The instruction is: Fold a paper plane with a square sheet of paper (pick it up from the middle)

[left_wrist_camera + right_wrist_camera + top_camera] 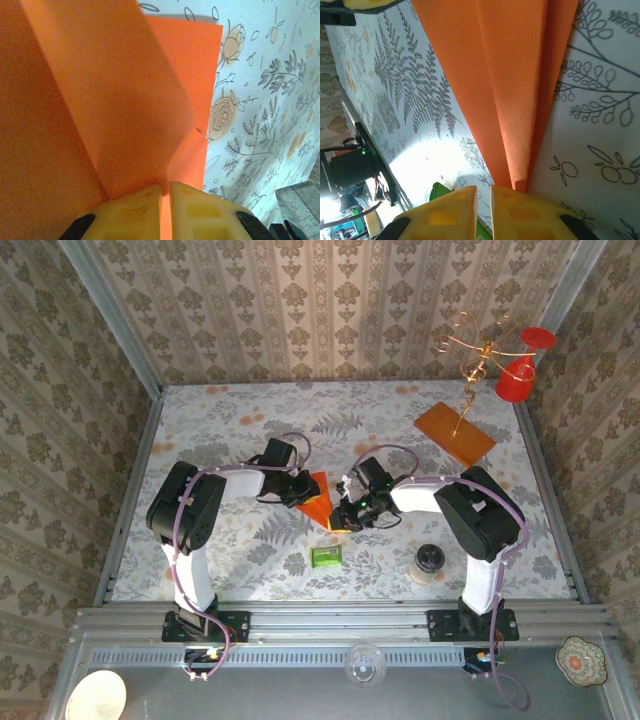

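The bright orange sheet of paper (318,502) lies mid-table between my two grippers, folded lengthwise into layers and narrowing to a point. In the left wrist view its flaps (125,100) rise up from the table. My left gripper (303,490) (165,192) is shut on the paper, and an orange strip shows in the thin slit between its fingers. In the right wrist view the paper's pointed end (510,75) runs down to the top of the right-hand finger (530,205). My right gripper (343,512) (484,192) is shut apart from a thin slit, with no paper between its fingers.
A small green packet (326,556) (436,190) lies just in front of the right gripper. A dark round jar (430,562) stands near the right arm's base. At the back right are a brownish-orange board (455,432), its gold wire stand (478,355) and red cups (515,380).
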Controlling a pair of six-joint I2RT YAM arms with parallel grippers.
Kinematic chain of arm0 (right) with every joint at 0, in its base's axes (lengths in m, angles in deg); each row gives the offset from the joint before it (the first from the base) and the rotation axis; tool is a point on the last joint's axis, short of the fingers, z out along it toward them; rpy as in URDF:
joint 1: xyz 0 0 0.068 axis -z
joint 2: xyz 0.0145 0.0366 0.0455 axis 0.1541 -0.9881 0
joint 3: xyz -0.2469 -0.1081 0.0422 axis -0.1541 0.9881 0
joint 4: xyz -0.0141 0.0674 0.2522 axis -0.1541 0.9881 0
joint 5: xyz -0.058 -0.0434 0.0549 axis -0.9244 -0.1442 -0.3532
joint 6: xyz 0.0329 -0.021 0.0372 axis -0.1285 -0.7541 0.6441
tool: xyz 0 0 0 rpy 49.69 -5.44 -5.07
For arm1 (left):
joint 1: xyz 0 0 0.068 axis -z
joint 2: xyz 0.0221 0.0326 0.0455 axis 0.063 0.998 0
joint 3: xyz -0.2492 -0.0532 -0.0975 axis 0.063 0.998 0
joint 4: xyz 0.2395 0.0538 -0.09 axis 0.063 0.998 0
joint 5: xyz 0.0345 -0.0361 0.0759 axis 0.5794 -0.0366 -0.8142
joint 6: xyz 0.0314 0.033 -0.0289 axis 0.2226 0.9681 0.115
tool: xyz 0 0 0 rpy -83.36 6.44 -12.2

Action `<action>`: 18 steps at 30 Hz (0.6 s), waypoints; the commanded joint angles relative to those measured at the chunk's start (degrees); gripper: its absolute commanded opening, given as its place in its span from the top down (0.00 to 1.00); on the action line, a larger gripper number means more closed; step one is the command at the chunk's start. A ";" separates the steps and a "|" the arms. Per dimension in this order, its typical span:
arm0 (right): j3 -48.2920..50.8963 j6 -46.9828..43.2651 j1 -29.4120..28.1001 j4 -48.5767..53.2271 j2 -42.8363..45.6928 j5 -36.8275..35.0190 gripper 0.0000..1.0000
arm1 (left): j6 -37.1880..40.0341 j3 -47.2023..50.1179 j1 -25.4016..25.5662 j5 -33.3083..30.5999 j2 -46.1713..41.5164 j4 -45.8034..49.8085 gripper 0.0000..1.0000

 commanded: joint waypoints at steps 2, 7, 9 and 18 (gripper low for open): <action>0.02 -1.95 -0.68 2.35 -2.42 0.27 0.82 | -0.29 1.45 0.16 -0.50 -1.65 1.89 0.85; -1.12 -3.16 -0.77 5.06 -3.58 -1.95 0.83 | -0.29 1.64 0.21 -0.42 -1.35 1.81 0.85; -1.23 -3.04 -0.64 4.78 -2.16 -1.89 0.82 | -0.29 1.64 0.24 -0.38 -1.14 1.80 0.85; -1.57 0.79 1.77 -0.38 6.07 -5.35 0.80 | -0.16 1.55 0.16 -0.65 -1.22 1.98 0.85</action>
